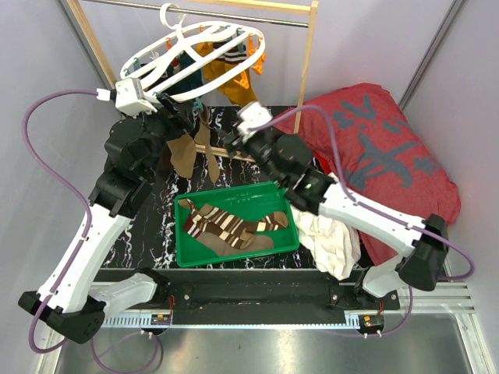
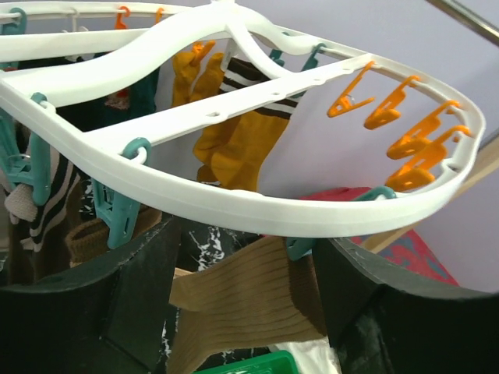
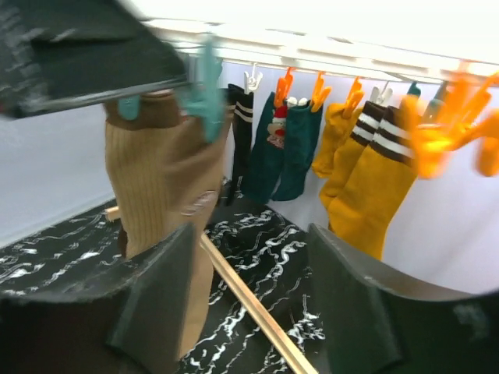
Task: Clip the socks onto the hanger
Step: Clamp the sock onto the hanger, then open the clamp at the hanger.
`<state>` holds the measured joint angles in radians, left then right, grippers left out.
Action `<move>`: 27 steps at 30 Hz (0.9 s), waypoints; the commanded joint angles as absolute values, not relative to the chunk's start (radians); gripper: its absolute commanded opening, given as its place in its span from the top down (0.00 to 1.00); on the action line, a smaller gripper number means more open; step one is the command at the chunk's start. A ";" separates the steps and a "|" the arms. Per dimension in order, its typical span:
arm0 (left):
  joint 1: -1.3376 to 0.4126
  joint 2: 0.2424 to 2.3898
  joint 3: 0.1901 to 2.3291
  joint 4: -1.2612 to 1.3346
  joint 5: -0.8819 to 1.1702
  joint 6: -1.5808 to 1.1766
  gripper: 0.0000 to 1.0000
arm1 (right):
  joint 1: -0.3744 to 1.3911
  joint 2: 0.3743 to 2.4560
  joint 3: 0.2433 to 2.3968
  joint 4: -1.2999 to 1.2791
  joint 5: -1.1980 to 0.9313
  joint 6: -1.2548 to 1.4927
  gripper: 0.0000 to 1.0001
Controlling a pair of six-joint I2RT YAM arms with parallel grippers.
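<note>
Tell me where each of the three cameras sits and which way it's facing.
Top external: above and behind the robot, looking down on the green tray and hanger; left arm and right arm show.
Left wrist: on the left arm, looking across and down over the hanger; its black fingers show, apart.
Right wrist: on the right arm, facing sideways along hanging mustard socks; its fingers show, apart.
Shared: both wrist views show the brown sock under a teal clip.

We identify white link shells and black joint housings on the left arm (image 1: 86,249) and right arm (image 1: 366,212). A purple cable (image 1: 25,125) trails each. Left tool (image 2: 242,304) and right tool (image 3: 249,304) carry matte black fingers (image 2: 86,312).
</note>
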<state>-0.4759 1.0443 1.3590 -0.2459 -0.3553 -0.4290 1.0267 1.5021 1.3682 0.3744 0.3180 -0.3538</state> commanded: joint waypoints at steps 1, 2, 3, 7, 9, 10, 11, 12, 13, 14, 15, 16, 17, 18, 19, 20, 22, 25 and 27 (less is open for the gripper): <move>-0.440 1.058 1.362 -0.192 -0.411 -0.385 0.29 | 0.890 1.393 1.365 0.272 0.048 -0.190 0.29; -0.434 1.058 1.362 -0.193 -0.411 -0.385 0.28 | 0.876 1.390 1.365 0.261 0.031 -0.187 0.28; -0.430 1.058 1.362 -0.196 -0.411 -0.387 0.28 | 0.867 1.382 1.367 0.258 0.012 -0.189 0.28; -0.410 1.043 1.358 -0.195 -0.414 -0.374 0.28 | 0.806 1.393 1.384 0.258 -0.049 -0.184 0.28; -0.408 1.035 1.356 -0.196 -0.416 -0.370 0.27 | 0.787 1.416 1.410 0.259 -0.095 -0.176 0.28; -0.405 1.034 1.358 -0.199 -0.417 -0.367 0.28 | 0.772 1.428 1.420 0.259 -0.118 -0.170 0.28; -0.405 1.029 1.356 -0.202 -0.417 -0.365 0.28 | 0.767 1.437 1.445 0.259 -0.139 -0.167 0.28; -0.405 1.026 1.356 -0.209 -0.417 -0.362 0.28 | 0.762 1.460 1.460 0.259 -0.175 -0.164 0.28; -0.403 1.025 1.356 -0.210 -0.419 -0.361 0.27 | 0.755 1.472 1.474 0.259 -0.192 -0.157 0.28; -0.403 1.019 1.355 -0.213 -0.419 -0.357 0.27 | 0.750 1.498 1.503 0.261 -0.218 -0.152 0.28; -0.402 1.017 1.355 -0.221 -0.419 -0.354 0.27 | 0.743 1.512 1.514 0.261 -0.227 -0.146 0.28; -0.402 1.014 1.355 -0.222 -0.419 -0.354 0.27 | 0.735 1.525 1.526 0.267 -0.239 -0.132 0.28; -0.400 1.008 1.351 -0.225 -0.420 -0.353 0.27 | 0.717 1.545 1.546 0.271 -0.251 -0.121 0.28; -0.400 1.005 1.350 -0.225 -0.419 -0.353 0.27 | 0.706 1.557 1.555 0.276 -0.287 -0.112 0.28; -0.399 1.002 1.347 -0.225 -0.419 -0.353 0.27 | 0.698 1.566 1.578 0.282 -0.302 -0.097 0.28; -0.399 0.996 1.342 -0.224 -0.417 -0.353 0.27 | 0.683 1.587 1.591 0.282 -0.330 -0.089 0.28; -0.399 0.991 1.341 -0.226 -0.413 -0.353 0.27 | 0.670 1.608 1.626 0.282 -0.357 -0.068 0.28; -0.397 0.986 1.338 -0.227 -0.405 -0.353 0.27 | 0.657 1.649 1.670 0.282 -0.394 -0.055 0.28; -0.397 0.986 1.339 -0.230 -0.400 -0.353 0.27 | 0.643 1.678 1.690 0.281 -0.422 -0.045 0.27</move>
